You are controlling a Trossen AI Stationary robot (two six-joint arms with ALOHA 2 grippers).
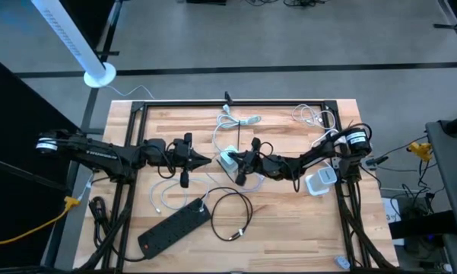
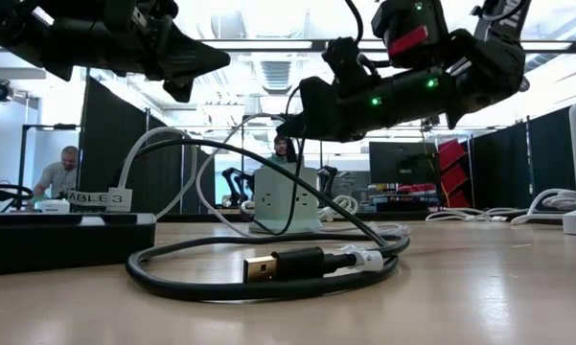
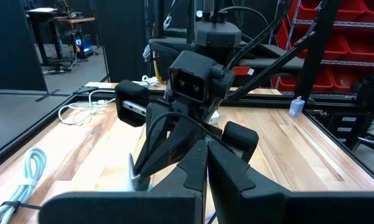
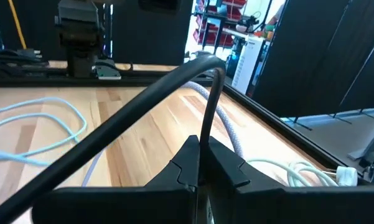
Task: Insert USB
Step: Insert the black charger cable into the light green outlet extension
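Worktop [image 1: 289, 228]: both arms meet near its middle. White charger block [image 1: 228, 160] stands just beside the right pincer [image 1: 232, 161], on the side toward the left pincer [image 1: 205, 160]. Right pincer is closed on the black cable [image 4: 202, 118]; left is closed, empty. The USB plug [image 2: 261, 267] lies flat, well off from both, long axis level; right arm looks slightly nearer.

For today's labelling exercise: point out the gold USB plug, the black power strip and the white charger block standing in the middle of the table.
USB plug [image 2: 260, 268]: low view, on its gold metal tip.
Power strip [image 1: 173, 226]: high view, middle of its black body.
White charger block [image 2: 285, 198]: low view, on its front face.
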